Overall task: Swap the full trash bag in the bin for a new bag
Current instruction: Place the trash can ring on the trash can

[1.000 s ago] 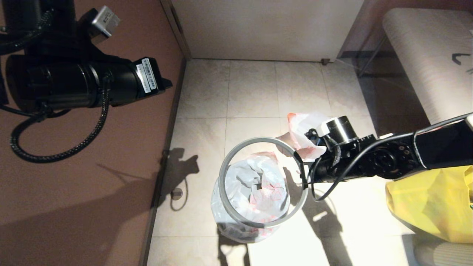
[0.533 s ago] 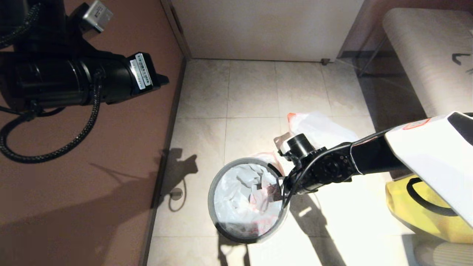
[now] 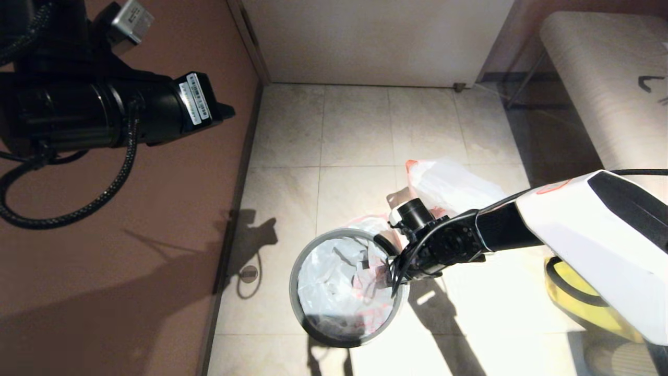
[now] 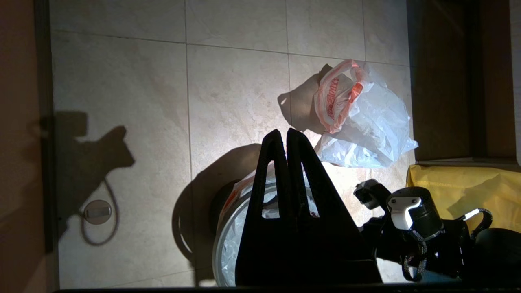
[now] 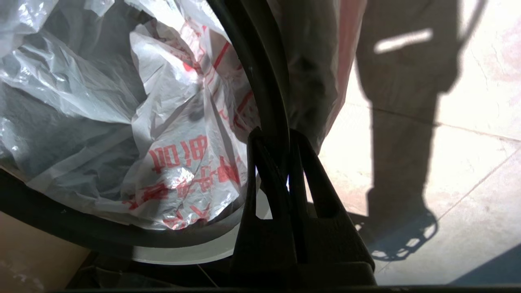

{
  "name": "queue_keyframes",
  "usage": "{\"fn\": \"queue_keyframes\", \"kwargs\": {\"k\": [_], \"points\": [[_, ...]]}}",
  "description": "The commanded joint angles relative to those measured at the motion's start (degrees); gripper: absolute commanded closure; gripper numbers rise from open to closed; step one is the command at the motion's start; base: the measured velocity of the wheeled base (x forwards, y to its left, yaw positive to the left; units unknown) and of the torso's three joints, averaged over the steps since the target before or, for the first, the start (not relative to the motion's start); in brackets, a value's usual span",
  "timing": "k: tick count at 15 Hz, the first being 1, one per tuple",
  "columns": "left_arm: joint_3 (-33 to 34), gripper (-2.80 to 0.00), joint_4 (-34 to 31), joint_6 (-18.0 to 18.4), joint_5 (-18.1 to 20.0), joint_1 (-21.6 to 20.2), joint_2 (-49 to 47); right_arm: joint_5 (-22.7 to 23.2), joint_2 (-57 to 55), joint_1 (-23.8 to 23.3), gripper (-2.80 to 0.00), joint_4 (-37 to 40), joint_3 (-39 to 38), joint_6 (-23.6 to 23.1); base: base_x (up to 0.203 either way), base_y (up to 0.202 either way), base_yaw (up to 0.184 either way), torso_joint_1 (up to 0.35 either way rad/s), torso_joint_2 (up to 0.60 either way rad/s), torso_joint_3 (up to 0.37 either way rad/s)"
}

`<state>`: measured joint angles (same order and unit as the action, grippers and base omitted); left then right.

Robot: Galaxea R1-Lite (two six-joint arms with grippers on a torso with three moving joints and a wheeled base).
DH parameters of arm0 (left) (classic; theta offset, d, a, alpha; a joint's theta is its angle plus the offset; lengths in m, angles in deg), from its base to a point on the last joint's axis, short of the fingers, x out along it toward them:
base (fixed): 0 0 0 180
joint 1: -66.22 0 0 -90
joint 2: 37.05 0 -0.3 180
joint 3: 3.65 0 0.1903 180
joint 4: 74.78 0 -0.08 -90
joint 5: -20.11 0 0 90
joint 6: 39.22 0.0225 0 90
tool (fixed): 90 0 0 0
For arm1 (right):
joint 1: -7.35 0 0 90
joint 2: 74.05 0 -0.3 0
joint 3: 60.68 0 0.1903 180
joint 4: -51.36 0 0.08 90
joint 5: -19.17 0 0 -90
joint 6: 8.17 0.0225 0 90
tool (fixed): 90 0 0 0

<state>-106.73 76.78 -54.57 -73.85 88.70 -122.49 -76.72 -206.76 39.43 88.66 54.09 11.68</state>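
The bin [image 3: 313, 330] stands on the tiled floor, small and round, with a thin grey hoop [image 3: 293, 282] at its top. Inside it, the new bag [image 3: 334, 282] is white with red print, and its edge spills over the far rim. My right gripper [image 3: 391, 269] is at the bin's right rim, shut on the hoop [image 5: 260, 81], with the new bag [image 5: 171, 162] beside it. Behind the bin, the full trash bag [image 3: 449, 183] lies on the floor, plain white with a pink-red tip. My left gripper [image 4: 286, 132] hangs high at the left, shut and empty.
A large yellow bag [image 3: 574, 297] sits at the right, partly behind my right arm. A brown wall [image 3: 130, 261] runs down the left, with a round floor stop [image 3: 249, 273] near its foot. A white panel [image 3: 376, 42] closes the back and a pale bench [image 3: 600, 78] stands far right.
My right gripper has carried the grey hoop down and toward me, from tilted above the bin to sitting round the bin's top over the new bag. The left arm drifted slightly left.
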Motion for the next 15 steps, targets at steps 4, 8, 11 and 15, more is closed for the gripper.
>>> {"fn": "queue_keyframes", "kwargs": {"k": [4, 8, 11, 15], "points": [[-0.1, 0.0, 0.0, -0.1, 0.0, 0.0, -0.6, -4.9, -1.7, -1.0, 0.0, 0.9, 1.4, -0.8, 0.0, 0.0, 0.0, 0.0, 0.0, 0.0], [-0.1, 0.0, 0.0, 0.0, 0.0, 0.1, -1.1, -7.1, 0.7, -0.5, 0.0, 1.4, 1.6, -1.7, 0.0, 0.0, 0.0, 0.0, 0.0, 0.0], [-0.1, 0.0, 0.0, 0.0, -0.1, 0.1, -1.4, -7.4, 4.5, -0.4, 0.0, 3.4, 0.8, -1.5, 0.0, 0.0, 0.0, 0.0, 0.0, 0.0], [-0.1, 0.0, 0.0, 0.0, -0.1, 0.1, -1.4, -8.2, 4.0, -0.4, 0.0, 3.5, -0.6, -0.7, 0.0, 0.0, 0.0, 0.0, 0.0, 0.0]]}}
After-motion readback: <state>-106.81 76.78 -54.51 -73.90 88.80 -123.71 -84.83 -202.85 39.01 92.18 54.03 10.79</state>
